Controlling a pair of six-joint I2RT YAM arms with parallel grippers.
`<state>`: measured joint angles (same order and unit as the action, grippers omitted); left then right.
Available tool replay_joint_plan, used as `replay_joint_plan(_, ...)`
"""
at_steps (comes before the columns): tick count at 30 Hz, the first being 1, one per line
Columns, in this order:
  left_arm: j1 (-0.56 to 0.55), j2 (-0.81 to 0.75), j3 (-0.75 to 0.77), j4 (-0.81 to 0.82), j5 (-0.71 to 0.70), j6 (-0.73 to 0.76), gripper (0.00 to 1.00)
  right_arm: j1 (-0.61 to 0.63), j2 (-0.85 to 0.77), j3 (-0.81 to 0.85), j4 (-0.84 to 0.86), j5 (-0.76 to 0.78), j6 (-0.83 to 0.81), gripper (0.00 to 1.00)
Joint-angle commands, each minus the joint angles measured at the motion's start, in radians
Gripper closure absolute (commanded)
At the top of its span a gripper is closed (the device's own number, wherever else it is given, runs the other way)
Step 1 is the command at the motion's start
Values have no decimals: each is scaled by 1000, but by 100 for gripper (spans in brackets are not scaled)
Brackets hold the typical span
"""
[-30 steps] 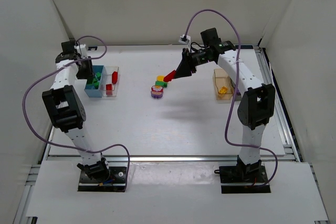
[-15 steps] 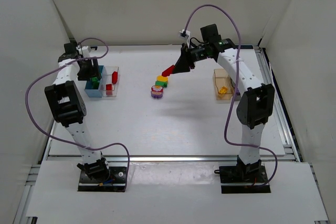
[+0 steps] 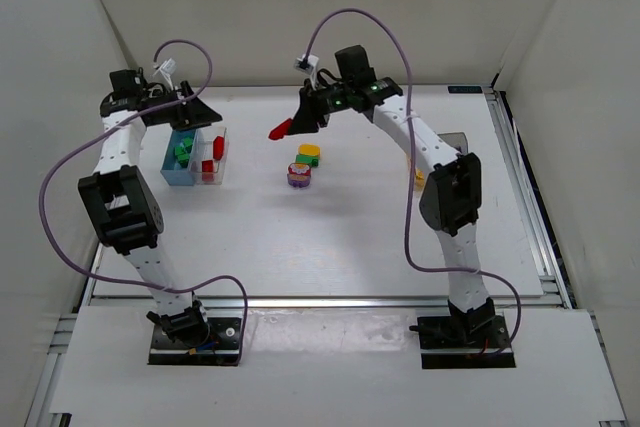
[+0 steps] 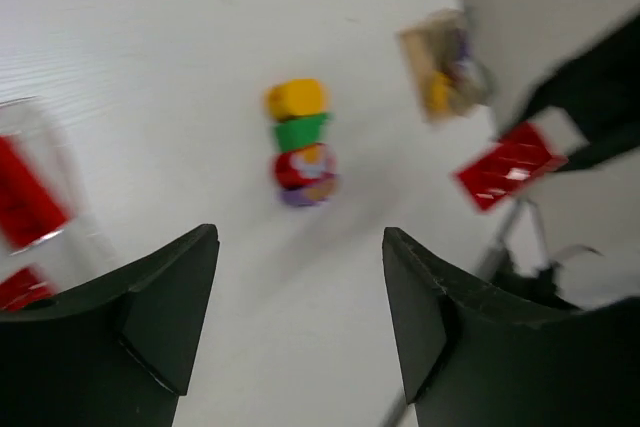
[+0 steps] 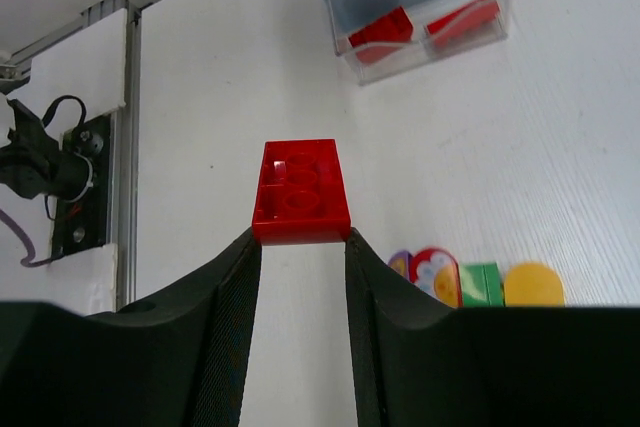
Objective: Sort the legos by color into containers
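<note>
Hovering at the upper left of the overhead view, above the blue-tinted bin (image 3: 170, 173) and clear bin (image 3: 222, 147), my left gripper (image 4: 300, 242) has its jaws wide and empty. Right of it, at upper centre, my right gripper (image 5: 300, 240) pinches a red brick (image 5: 300, 192) in the air. I judge it belongs in the clear bin, where red pieces (image 3: 208, 167) lie. Bare table (image 3: 300, 237) lies between, but my left arm crowds that bin by the side wall (image 3: 60, 97). The mixed stack (image 3: 303, 165) sits lower right of the brick.
</note>
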<state>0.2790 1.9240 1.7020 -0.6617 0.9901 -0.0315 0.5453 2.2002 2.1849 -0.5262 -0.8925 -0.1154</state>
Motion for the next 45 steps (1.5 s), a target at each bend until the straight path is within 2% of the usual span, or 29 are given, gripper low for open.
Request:
replay_joint_plan(1,-20,-25,12,-72,410,-39,23,39,58,99,87,-32,36,100)
replay_joint_plan(2,-20,-46,-5,-49,447,-45,23,51,73,114,98,-45,51,100)
replay_joint_plan(8,-4,-100,-74,-30,432,-31,20,114,222,264,184,23,91,100)
replay_joint_plan(10,-4,-103,-73,-48,441,-18,19,119,277,326,199,32,165,100)
replay_joint_plan(14,-11,-100,-59,-85,453,15,19,120,276,357,212,6,172,100)
replay_joint_plan(16,-18,-80,-35,-137,444,91,18,119,254,317,213,-34,168,100)
replay_joint_plan(17,-32,-73,2,-226,437,132,17,113,245,303,212,-49,169,100)
replay_joint_plan(18,-40,-62,24,-280,432,247,15,110,240,287,210,-69,169,100)
replay_joint_plan(21,-66,-19,99,-474,388,398,14,97,233,274,224,-178,224,100)
replay_joint_plan(22,-69,-7,116,-525,375,514,14,96,234,271,230,-213,247,100)
replay_joint_plan(26,-92,50,206,-769,337,760,14,88,231,259,239,-365,342,100)
replay_joint_plan(31,-104,121,268,-946,329,1014,14,88,204,231,249,-447,376,100)
replay_joint_plan(40,-221,130,272,-983,306,1029,18,94,196,240,252,-473,382,100)
replay_joint_plan(45,-259,104,223,-983,375,1021,19,94,204,262,142,-456,249,100)
